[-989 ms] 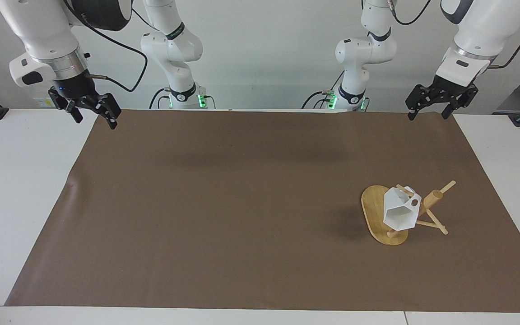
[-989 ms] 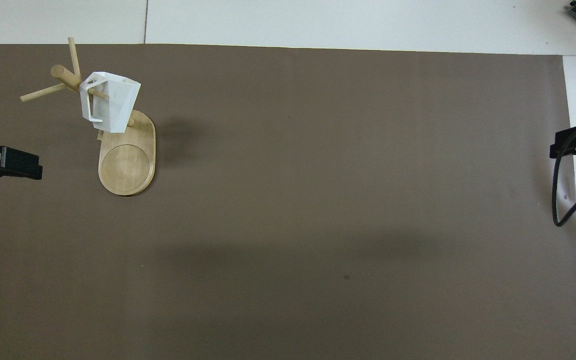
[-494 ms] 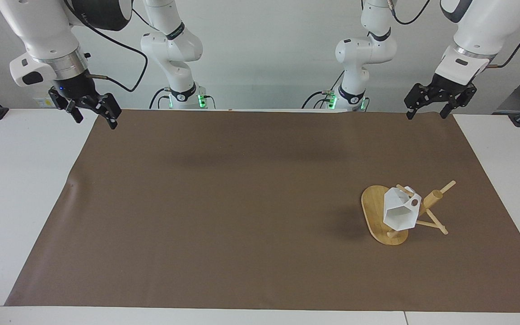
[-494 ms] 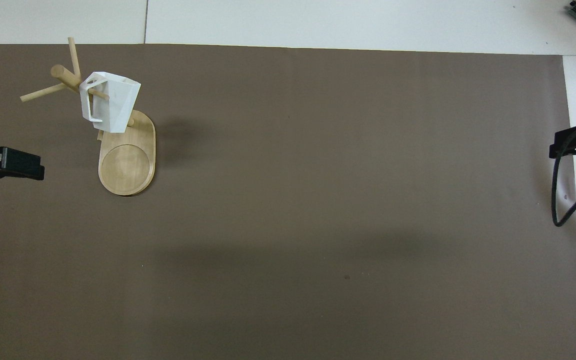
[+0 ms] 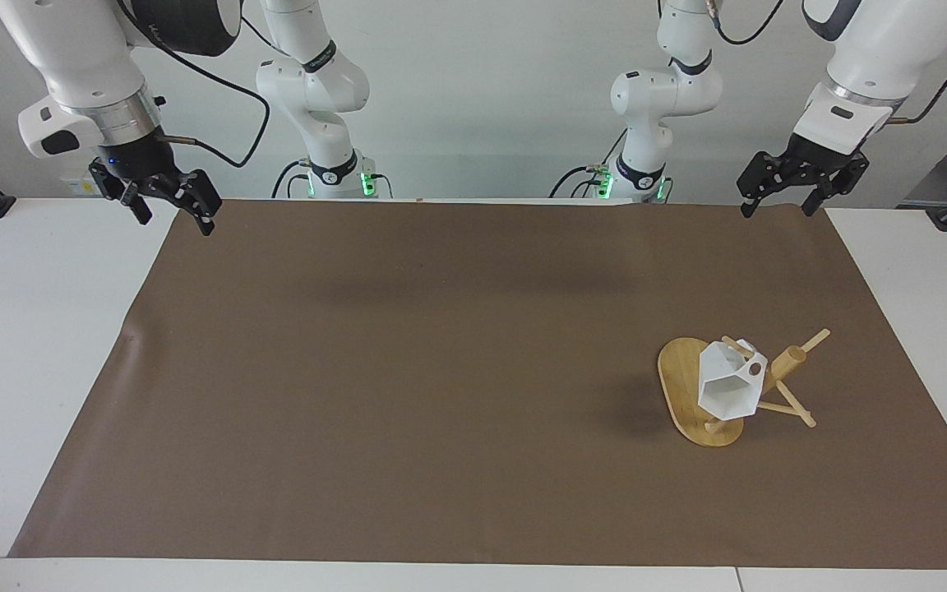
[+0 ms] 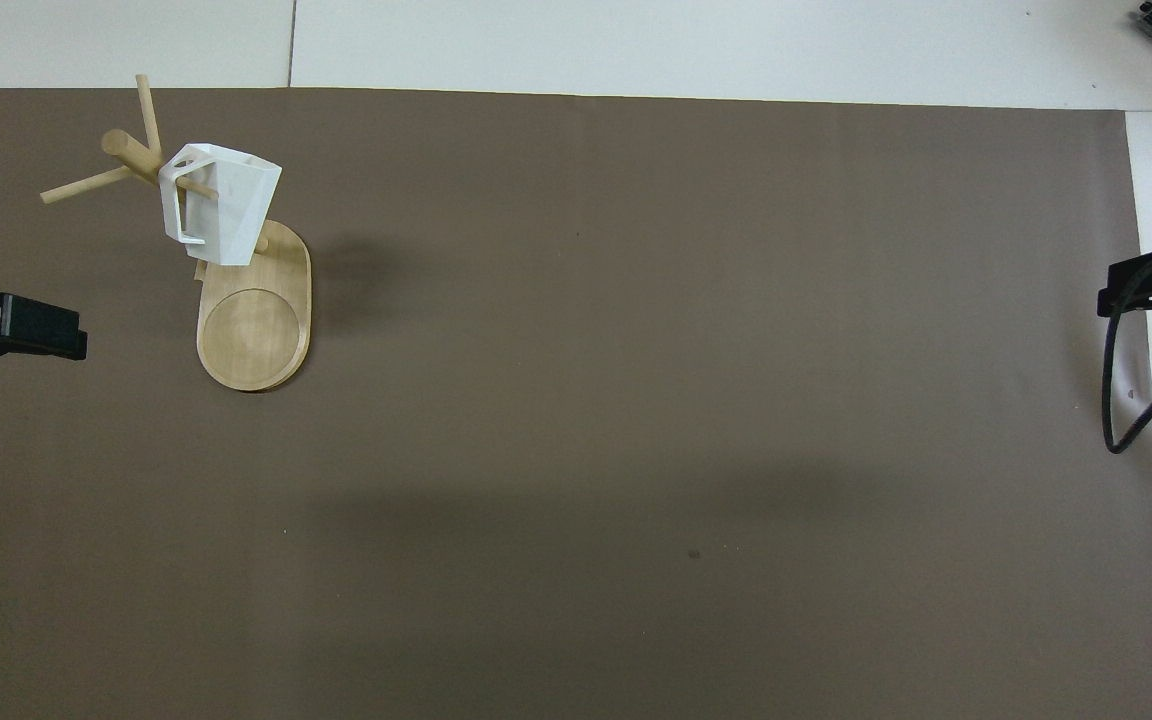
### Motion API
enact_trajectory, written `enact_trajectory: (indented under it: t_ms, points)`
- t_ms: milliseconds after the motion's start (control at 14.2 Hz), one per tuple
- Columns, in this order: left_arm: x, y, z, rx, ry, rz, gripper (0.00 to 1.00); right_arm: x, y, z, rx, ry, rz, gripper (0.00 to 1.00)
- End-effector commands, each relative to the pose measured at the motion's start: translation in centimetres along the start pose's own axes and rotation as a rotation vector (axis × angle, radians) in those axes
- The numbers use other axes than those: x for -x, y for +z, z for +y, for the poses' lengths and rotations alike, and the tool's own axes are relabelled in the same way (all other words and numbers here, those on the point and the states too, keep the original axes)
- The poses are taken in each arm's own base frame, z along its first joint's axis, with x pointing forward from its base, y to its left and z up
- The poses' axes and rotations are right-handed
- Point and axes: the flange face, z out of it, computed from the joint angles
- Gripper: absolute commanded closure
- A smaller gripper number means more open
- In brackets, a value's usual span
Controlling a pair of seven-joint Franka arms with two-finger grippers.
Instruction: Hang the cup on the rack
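Look at the cup (image 5: 727,386). It hangs on the rack (image 5: 699,395), with a thin peg poking through its handle. The rack stands on the brown mat (image 5: 441,370), toward the left arm's end of the table. The cup tips sideways, so its mouth shows in the facing view.

Almost nothing has changed in the last second. The cup has not slid or swung. The rack has not moved. The claws have not moved either; the left one is up in the air over the mat's left end. Its fingers are spread wide and it holds nothing. The right claw (image 5: 172,207) waits over the mat's right end. It is spread wide too, and it holds nothing.

What does that mean for you? No claw touches the cup, and the cup stays up by itself. So I think the job is done. You have nothing more to grab. Just keep both arms away from the rack so you do not bump it.
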Motion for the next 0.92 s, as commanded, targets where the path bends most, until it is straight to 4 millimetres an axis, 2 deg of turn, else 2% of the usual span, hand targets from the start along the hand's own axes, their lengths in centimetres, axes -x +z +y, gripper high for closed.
enact_trajectory:
  t_ms: [0, 212, 494, 847]
  points:
    - [0.61, 0.09, -0.26, 0.013, 0.01, 0.014, 0.0, 0.56, -0.36, -0.13, -0.018, -0.017, -0.007, 0.0]
    - [0.63, 0.1, -0.26, 0.013, 0.01, 0.013, 0.0, 0.54, -0.45, -0.12, -0.018, -0.021, -0.004, 0.0]
    - [0.68, 0.03, -0.36, 0.011, 0.008, 0.013, 0.0, 0.52, -0.44, 0.05, -0.018, -0.124, -0.003, 0.0]
    - [0.72, 0.06, -0.28, 0.011, 0.007, 0.01, 0.0, 0.53, -0.37, -0.04, -0.018, -0.113, -0.004, 0.0]
